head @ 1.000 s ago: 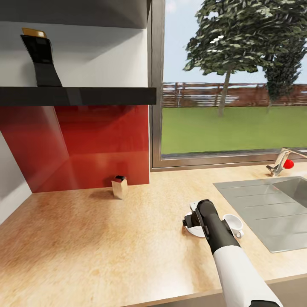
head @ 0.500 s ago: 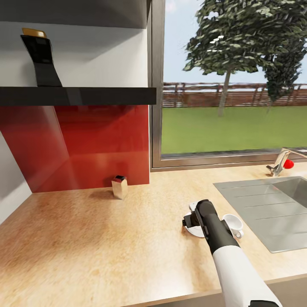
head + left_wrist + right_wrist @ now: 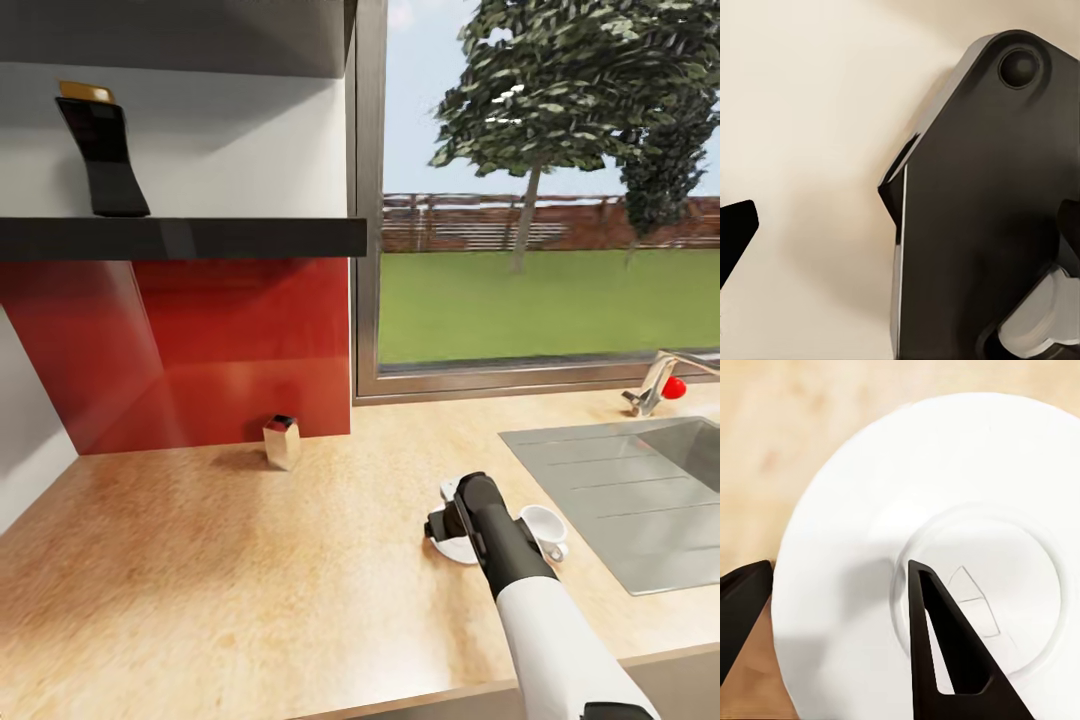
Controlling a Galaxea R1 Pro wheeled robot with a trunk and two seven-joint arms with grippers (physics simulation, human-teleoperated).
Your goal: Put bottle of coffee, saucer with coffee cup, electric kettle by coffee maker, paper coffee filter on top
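A white saucer [image 3: 462, 549] lies on the wooden countertop [image 3: 250, 560] beside the sink, and a white coffee cup [image 3: 544, 527] stands on the counter just right of it. My right gripper [image 3: 441, 524] is down at the saucer's left edge. In the right wrist view the saucer [image 3: 945, 495] is very close. The right gripper [image 3: 840, 566] is open, with one finger [image 3: 742, 600] outside the rim and the other over the plate. A dark bottle with a yellow cap [image 3: 100, 155] leans on the black shelf [image 3: 200, 238]. A left fingertip [image 3: 735, 232] shows against a dark robot part.
A small silver container with a dark top [image 3: 281, 441] stands by the red backsplash. The steel sink [image 3: 620, 490] and its tap [image 3: 655, 385] lie at the right under the window. A wall closes the counter's left end.
The head view has shifted slightly, so the shelf sits lower in the picture. My right gripper stays at the saucer's edge, barely moved.
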